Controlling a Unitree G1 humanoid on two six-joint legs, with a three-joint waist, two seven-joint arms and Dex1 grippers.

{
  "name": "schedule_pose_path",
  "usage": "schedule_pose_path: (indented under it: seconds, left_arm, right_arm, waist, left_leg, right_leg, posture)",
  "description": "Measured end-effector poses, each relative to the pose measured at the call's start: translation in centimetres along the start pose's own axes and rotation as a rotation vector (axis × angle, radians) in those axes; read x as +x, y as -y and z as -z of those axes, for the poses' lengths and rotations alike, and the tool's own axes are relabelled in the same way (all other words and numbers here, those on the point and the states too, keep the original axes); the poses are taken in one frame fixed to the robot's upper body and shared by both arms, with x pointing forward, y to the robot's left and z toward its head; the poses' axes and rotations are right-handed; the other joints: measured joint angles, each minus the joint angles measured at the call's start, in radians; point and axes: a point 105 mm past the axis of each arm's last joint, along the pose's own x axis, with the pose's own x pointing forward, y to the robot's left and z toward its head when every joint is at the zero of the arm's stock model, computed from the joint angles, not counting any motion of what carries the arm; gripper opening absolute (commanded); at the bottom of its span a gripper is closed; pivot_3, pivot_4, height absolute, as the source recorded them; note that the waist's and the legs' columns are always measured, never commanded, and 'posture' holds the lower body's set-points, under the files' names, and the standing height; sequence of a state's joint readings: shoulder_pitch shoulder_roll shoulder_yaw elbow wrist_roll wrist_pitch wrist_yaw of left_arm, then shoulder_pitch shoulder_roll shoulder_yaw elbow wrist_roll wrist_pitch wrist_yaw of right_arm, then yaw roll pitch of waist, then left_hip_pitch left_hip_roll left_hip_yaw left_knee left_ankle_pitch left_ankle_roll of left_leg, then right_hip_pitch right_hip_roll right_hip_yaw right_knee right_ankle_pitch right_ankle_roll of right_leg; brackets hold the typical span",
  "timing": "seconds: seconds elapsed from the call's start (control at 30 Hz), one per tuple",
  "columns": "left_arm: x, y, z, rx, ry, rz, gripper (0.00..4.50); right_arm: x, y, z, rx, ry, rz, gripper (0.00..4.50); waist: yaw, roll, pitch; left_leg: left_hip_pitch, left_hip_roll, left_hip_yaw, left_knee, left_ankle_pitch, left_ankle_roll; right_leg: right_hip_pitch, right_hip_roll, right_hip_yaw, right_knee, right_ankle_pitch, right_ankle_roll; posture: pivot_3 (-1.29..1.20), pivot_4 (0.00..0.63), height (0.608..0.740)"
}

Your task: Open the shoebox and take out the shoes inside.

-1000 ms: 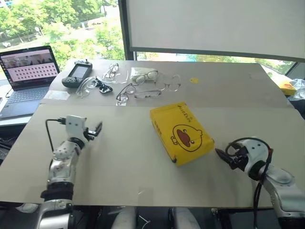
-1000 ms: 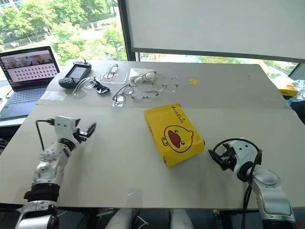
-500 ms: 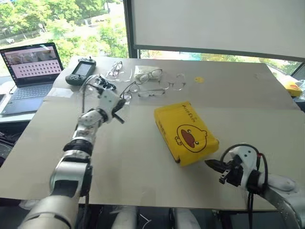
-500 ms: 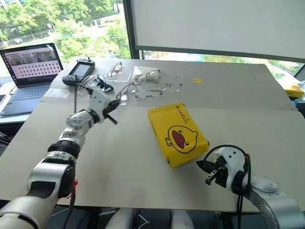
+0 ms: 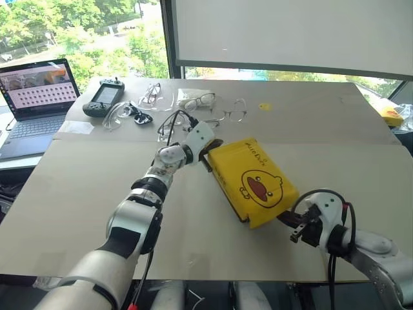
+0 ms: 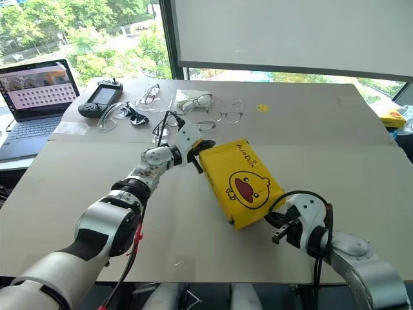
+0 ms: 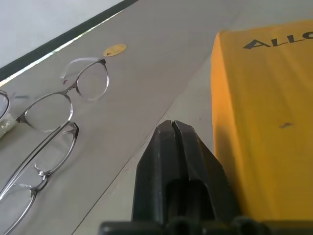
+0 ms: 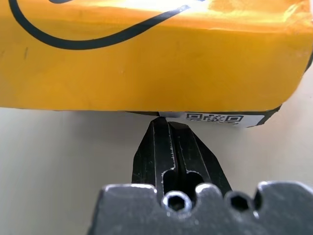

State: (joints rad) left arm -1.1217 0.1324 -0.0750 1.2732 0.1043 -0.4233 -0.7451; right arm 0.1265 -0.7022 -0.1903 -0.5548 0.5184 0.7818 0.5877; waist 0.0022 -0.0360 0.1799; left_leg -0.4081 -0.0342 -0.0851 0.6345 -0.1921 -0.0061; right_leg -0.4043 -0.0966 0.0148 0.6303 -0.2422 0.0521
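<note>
A: Where's the shoebox [image 5: 253,181]?

B: Mid-desk [image 5: 193,213], lid on, below the glasses [image 6: 193,103]. Left gripper [image 6: 194,161] at its far end, right gripper [image 8: 164,122] at its near bottom edge, both jaws closed, empty.

A: Handling?

B: Probably light, stiff cardboard; lift by the lid's rim.

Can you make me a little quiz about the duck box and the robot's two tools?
1. True or false: the shoebox has its yellow lid off.
2. Which tool is at the box's far end, near the glasses? A) left tool B) right tool
3. Fill in: both tools have their fingers ____.

Key:
1. False. The lid is on, duck face up.
2. A. The left tool is at the far end; the right tool points at the lower edge of the near end.
3. Shut. Each wrist view shows the two black fingers pressed together.
</note>
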Motion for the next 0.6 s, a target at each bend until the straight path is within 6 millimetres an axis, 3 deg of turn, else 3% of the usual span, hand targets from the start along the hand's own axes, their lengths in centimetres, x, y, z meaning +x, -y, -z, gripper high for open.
schedule_pose_path:
  seconds: [0.17, 0.3, 0.47, 0.6]
  left_arm:
    - [-0.5, 2.3, 0.5, -0.05, 0.023, 0.181, 0.0]
    - [-2.3, 2.3, 0.3, -0.099, 0.053, 0.291, 0.0]
    - [-6.0, 1.3, -2.0, -0.122, 0.083, 0.384, 0.0]
    - [-10.3, 1.5, -1.4, -0.158, -0.035, 0.406, 0.0]
  right_arm:
    - [0.6, 3.2, 0.7, -0.033, -0.049, 0.094, 0.03]
    - [1.4, 4.7, 0.6, -0.058, -0.037, 0.109, 0.03]
    - [4.1, 4.9, -0.5, -0.122, 0.003, 0.045, 0.03]
    - [6.7, 4.3, -1.2, -0.16, 0.037, -0.021, 0.03]
  waist:
    - [0.0, 0.0, 0.0]
    - [-0.014, 0.0, 0.0]
    - [-0.049, 0.0, 0.0]
    - [-0.077, 0.0, 0.0]
  left_leg:
    - [0.0, 0.0, 0.0, 0.002, 0.0, 0.0]
    - [0.001, 0.001, 0.0, 0.003, 0.0, 0.0]
    - [0.005, 0.005, 0.002, 0.006, 0.0, 0.0]
    - [0.019, 0.016, 0.006, 0.005, 0.0, 0.0]
  right_leg:
    - [0.0, 0.0, 0.0, 0.001, 0.0, 0.0]
    - [0.0, 0.001, 0.001, 0.002, 0.001, -0.002]
    - [0.003, 0.005, 0.004, 0.003, 0.004, -0.003]
    - [0.014, 0.014, 0.007, 0.002, 0.007, -0.008]
  posture:
    - [0.0, 0.15, 0.74]
    - [0.0, 0.15, 0.74]
    - [0.0, 0.15, 0.74]
    - [0.0, 0.15, 0.74]
